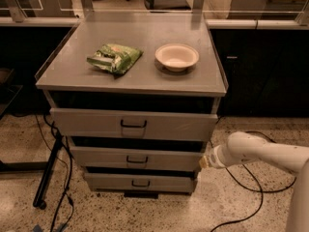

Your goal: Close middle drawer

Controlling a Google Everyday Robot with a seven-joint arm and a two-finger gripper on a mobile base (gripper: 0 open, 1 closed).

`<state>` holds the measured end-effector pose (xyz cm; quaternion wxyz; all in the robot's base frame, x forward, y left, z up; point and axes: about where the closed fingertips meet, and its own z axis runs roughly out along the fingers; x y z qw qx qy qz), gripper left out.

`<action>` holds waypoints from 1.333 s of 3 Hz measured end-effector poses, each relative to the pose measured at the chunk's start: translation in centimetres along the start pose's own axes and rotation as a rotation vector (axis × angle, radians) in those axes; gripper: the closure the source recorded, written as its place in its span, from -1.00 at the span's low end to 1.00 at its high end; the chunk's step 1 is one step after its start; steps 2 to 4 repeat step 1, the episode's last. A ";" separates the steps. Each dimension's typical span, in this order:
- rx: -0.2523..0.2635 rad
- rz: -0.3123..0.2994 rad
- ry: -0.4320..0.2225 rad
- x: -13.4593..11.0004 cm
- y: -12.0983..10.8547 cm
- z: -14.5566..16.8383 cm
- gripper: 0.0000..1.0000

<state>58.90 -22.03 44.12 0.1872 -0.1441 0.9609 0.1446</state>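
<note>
At the right end of the middle drawer [96, 157], low on the grey cabinet [145, 33], the gripper [206, 162] sits against or just beside the corner of the front panel, its pale arm [260, 153] reaching in from the right. Whether it is clenched or spread cannot be told from this angle. The drawer is the second of three, with a low flat front and a small dark handle [137, 160] at its centre. A dark gap above it suggests it is still partly out, under the taller top drawer [87, 122] and above the bottom drawer [111, 182]. It looks like stiff sheet metal on runners, so it should slide rather than flex and needs no grasp, only a flat push on the front. A push at the right corner may skew the tray and make it bind, so contact nearer the handle would probably run truer. The smooth panel could also let the tip slip sideways. To the right the floor is open apart from a dark cable [251, 192] under the arm, while at the left a black stand [48, 173] and more cables [65, 197] crowd the cabinet. A bowl [176, 57] and a green packet [115, 58] rest on top, and a hard shove might jolt them.
</note>
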 end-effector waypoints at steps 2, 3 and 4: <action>-0.007 0.032 0.117 4.2 -1.8 -3.5 1.00; -0.007 0.032 0.117 4.2 -1.8 -3.5 1.00; -0.007 0.032 0.117 4.2 -1.8 -3.5 1.00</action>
